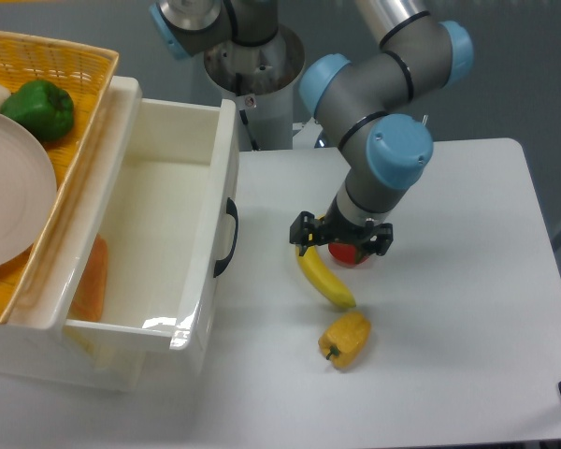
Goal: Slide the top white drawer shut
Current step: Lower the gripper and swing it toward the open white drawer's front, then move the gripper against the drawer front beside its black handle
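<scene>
White table [449, 309] against a grey-blue backdrop, with the arm's base mounted at the back edge.

The gripper [342, 238] hangs well above the table, right above the top end of the banana [322, 274] and the red pepper [350, 253], with its fingers spread and nothing between them as far as I can see. A yellow pepper [345, 339] sits a bit nearer the camera, just past the banana's lower tip.

To the left, the top white drawer [159, 243] is pulled way out, its black handle [228, 238] facing the gripper with bare table between them.

What worries me: if the fingers go down close to the banana and red pepper, a sideways move toward the drawer front could drag the fruit along and jam it against the front panel. Also, pushing off-center or on the curved handle could skew the drawer so it binds.

Contents: the drawer itself looks almost empty, glossy white inside. Something orange [92, 281] lies inside at its left end, can't tell what. The yellow wicker basket [70, 65] on top of the cabinet holds a white plate [9, 187] and a green pepper [39, 109].
</scene>
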Robot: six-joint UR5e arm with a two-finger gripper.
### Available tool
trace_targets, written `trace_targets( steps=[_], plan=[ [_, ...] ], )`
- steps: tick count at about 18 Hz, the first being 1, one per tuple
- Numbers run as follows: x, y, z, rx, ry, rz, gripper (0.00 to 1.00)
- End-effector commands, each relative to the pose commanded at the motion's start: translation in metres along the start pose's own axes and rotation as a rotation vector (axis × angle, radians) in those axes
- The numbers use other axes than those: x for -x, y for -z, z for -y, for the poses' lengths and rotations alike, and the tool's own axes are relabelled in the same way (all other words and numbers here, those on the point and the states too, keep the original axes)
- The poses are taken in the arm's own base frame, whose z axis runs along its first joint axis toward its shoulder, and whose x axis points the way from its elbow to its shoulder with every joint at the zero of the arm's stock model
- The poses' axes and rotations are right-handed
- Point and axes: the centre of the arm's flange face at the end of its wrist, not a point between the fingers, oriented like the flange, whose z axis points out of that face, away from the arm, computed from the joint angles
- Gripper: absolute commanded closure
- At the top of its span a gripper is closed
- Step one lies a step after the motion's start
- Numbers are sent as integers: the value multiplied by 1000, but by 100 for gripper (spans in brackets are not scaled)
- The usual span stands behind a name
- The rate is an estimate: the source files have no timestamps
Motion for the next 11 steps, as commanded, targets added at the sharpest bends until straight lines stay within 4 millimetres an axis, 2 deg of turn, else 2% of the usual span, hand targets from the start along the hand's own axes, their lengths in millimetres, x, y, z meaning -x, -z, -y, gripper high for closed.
trace_targets(
  steps=[4, 11],
  plan=[
    [-20, 0, 7, -19, 7, -31, 0],
    [-37, -2, 11, -35, -10, -71, 0]
  ],
)
